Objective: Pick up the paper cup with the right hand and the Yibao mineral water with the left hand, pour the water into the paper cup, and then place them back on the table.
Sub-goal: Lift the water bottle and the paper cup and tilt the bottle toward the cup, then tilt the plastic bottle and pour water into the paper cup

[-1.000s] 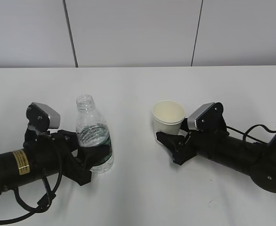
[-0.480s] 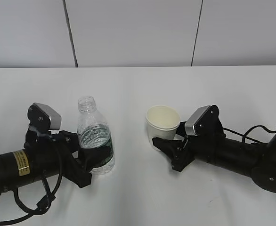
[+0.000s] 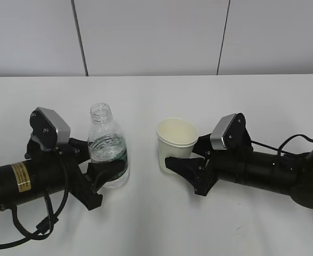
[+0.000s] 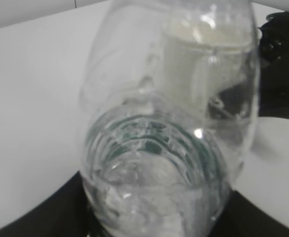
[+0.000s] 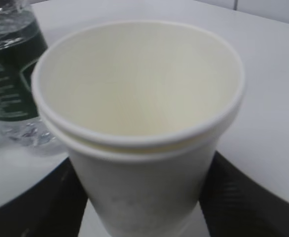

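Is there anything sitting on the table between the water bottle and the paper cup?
No. In the exterior view only bare white table lies between the bottle and the paper cup; nothing else stands there.

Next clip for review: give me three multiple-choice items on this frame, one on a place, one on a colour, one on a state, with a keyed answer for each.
1. Where is the small white paper cup relative to the clear ribbed plastic bottle in the exterior view?
A. right of it
B. left of it
C. stacked on top

2. What colour is the bottle's label band?
A. red
B. dark green
C. yellow

3. What is inside the cup?
A. brimful of water
B. a lid
C. nothing visible

Answers: 1 A, the cup sits right of the bottle, at the right hand. 2 B, dark green shows in the exterior and right wrist views. 3 C, the right wrist view shows a bare cream inside.
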`<act>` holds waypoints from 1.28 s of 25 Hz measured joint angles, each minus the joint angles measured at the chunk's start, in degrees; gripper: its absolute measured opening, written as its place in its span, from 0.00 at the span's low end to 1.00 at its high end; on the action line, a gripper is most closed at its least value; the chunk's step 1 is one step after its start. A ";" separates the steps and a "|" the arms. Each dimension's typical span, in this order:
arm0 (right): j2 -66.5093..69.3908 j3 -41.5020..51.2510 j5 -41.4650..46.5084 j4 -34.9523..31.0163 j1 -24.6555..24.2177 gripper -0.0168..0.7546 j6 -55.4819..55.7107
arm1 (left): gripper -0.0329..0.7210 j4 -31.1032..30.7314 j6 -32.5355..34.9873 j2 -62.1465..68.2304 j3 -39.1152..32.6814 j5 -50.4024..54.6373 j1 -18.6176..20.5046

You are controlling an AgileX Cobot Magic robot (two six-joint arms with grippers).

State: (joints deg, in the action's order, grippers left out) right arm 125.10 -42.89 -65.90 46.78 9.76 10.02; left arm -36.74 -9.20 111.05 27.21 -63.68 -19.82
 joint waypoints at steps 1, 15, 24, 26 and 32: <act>-0.40 0.00 0.00 1.31 0.00 0.69 0.49 | 0.55 0.25 0.59 -0.53 0.25 0.14 0.00; -2.23 0.00 1.50 10.72 0.00 0.69 6.37 | 0.54 0.89 9.20 -7.51 10.53 20.38 0.00; -2.40 -0.55 1.74 15.29 0.00 0.69 8.48 | 0.54 -1.23 16.74 -8.51 15.53 23.39 0.00; -2.40 -1.36 1.74 16.43 0.00 0.69 9.78 | 0.54 -2.25 17.42 -8.51 16.05 23.39 0.00; -2.40 -3.91 1.84 21.56 0.18 0.69 13.59 | 0.54 -3.54 24.49 -8.51 16.55 23.39 0.00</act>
State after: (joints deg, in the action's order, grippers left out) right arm 122.70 -46.80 -64.07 68.34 9.94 23.61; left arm -40.28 15.29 102.54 43.76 -40.29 -19.82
